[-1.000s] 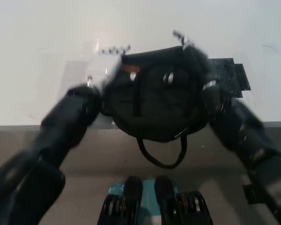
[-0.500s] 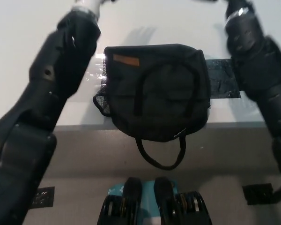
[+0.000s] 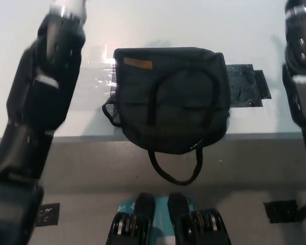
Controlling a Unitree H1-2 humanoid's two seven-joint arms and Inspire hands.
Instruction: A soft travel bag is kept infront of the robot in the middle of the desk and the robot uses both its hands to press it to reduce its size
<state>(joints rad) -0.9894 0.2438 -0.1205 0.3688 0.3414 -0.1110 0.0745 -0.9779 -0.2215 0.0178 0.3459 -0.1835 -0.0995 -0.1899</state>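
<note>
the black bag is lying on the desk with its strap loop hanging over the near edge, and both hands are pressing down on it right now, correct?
Not quite. The head view shows the black bag on the desk with its strap loop hanging over the near edge, but neither hand is pressing on it. Both arms are raised at the picture's sides, clear of the bag, and the hands themselves are out of view past the top edge.

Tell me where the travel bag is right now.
Head view: the travel bag lies mid-picture on the white desk, overhanging its near edge, between both raised arms.
</note>
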